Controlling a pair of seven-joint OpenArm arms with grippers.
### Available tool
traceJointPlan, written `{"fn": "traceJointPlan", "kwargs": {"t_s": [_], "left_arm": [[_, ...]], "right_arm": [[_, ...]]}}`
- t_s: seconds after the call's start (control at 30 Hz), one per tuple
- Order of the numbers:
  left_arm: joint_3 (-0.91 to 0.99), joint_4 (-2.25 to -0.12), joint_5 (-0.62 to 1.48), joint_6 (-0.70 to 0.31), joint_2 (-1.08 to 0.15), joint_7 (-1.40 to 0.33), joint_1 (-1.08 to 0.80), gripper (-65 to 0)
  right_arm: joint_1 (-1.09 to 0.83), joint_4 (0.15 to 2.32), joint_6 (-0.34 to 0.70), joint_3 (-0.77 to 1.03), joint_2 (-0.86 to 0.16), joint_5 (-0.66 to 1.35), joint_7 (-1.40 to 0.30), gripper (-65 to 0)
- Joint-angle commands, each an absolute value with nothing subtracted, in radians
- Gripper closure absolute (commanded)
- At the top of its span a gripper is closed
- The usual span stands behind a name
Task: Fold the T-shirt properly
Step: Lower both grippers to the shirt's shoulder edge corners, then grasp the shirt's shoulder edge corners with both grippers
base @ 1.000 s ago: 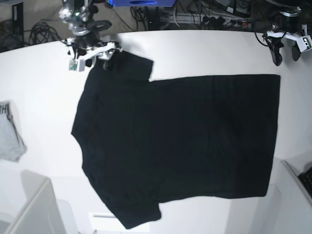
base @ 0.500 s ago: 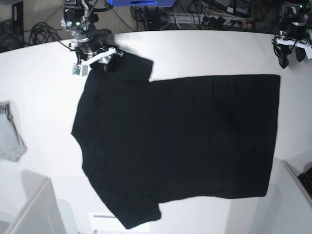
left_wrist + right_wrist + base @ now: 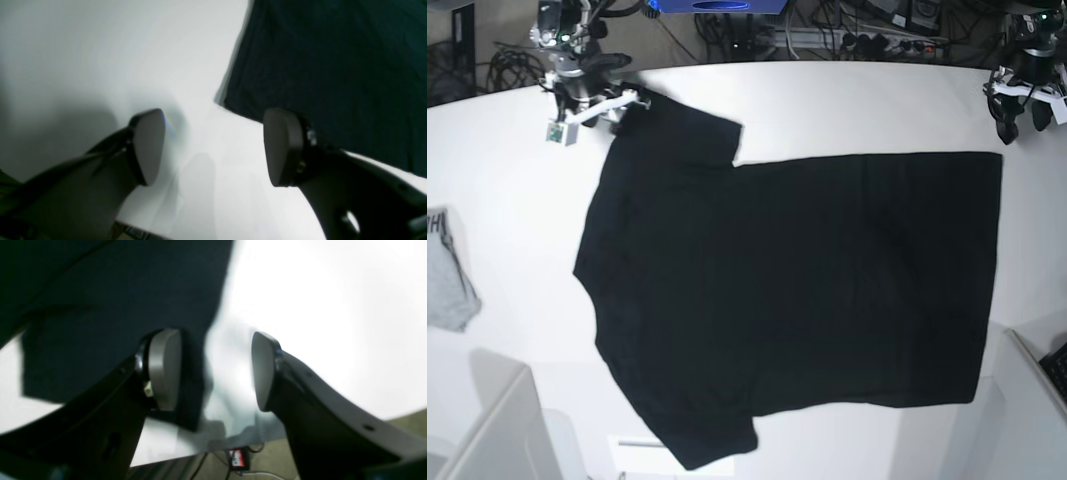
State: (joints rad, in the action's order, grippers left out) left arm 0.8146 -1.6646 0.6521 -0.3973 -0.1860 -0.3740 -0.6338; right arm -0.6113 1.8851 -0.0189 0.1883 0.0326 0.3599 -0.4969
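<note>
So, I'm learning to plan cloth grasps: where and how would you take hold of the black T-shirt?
I'd pinch the edge of the upper sleeve on the black T-shirt, coming from the robot's side: it juts out flat there, with bare table beside it.

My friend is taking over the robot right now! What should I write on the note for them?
Left gripper: open, empty, beyond the hem corner.
Right gripper: open, over the sleeve edge, not gripping.
Large black cloth T-shirt: spread on the white table, sleeves out to the sides.
Done: shirt laid out mostly flat.
Left: all the folding, probably starting with that sleeve.
Grey garment with dark lettering: lies off to the side.
</note>
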Motion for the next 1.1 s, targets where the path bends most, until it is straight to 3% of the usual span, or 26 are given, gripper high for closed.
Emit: {"fn": "traceJointPlan", "kwargs": {"t_s": [0.0,0.5,0.73,0.83,0.9,1.07], "left_arm": [[0.826,-1.676,0.659,-0.403,-0.199,-0.352,-0.644,-44.9],[0.822,-1.672,0.664,-0.403,-0.197,-0.352,-0.634,-44.9],[0.826,-1.575,0.667,-0.403,-0.197,-0.354,-0.581,-44.9],[0.826,-1.544,0.667,-0.403,-0.197,-0.354,-0.559,-44.9],[0.822,-1.538,0.668,-0.403,-0.197,-0.354,-0.539,-44.9],[0.832,-1.483,0.668,-0.403,-0.197,-0.438,-0.461,-44.8]], "right_arm": [[-0.615,1.903,-0.012,0.193,0.033,0.367,-0.479,-31.2],[-0.608,1.768,-0.008,0.061,0.025,0.369,-0.478,-31.4],[-0.608,1.730,-0.008,0.048,0.025,0.369,-0.475,-30.8],[-0.608,1.730,-0.008,0.050,0.025,0.369,-0.475,-18.8],[-0.608,1.730,-0.008,0.050,0.025,0.369,-0.475,-2.0],[-0.608,1.730,-0.008,0.050,0.028,0.369,-0.478,0.0]]}}
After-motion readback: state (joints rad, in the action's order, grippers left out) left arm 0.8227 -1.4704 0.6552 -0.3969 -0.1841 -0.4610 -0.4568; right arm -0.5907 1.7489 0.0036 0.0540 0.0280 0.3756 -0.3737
